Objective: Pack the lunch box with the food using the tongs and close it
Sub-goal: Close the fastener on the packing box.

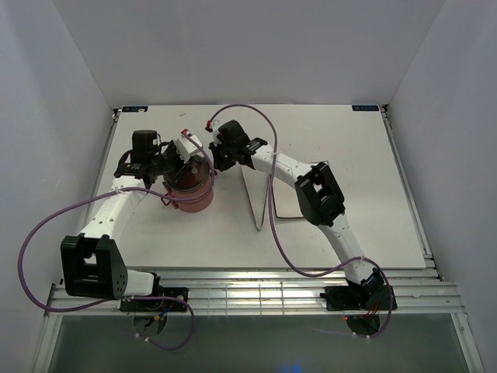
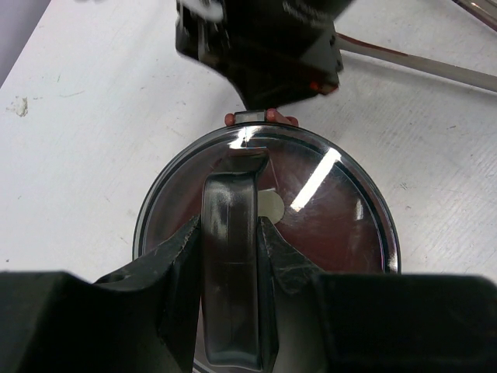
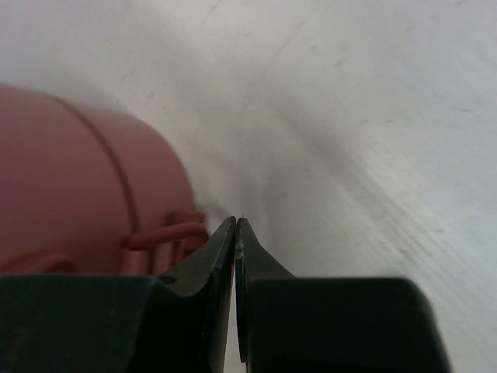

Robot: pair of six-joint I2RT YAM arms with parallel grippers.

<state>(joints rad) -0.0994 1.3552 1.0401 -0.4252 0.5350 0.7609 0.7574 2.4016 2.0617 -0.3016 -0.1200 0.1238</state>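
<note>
Left gripper (image 2: pixel 230 227) clamps handle (image 2: pixel 231 264) of lunch box (image 1: pixel 189 190): rigid, glossy, probably slippery. Right gripper (image 3: pixel 235 227) pinched closed, empty, beside red clasp (image 3: pixel 165 233).

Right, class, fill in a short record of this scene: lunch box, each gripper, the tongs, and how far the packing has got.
lunch box: tiers stacked, top cover on, standing on the table
left gripper: closed from above on the handle of the cover
right gripper: shut, empty, tips beside a red clasp on the box's side
tongs: lying on the table, not held
stage: box covered; whether the clasp is fastened cannot be told
</note>
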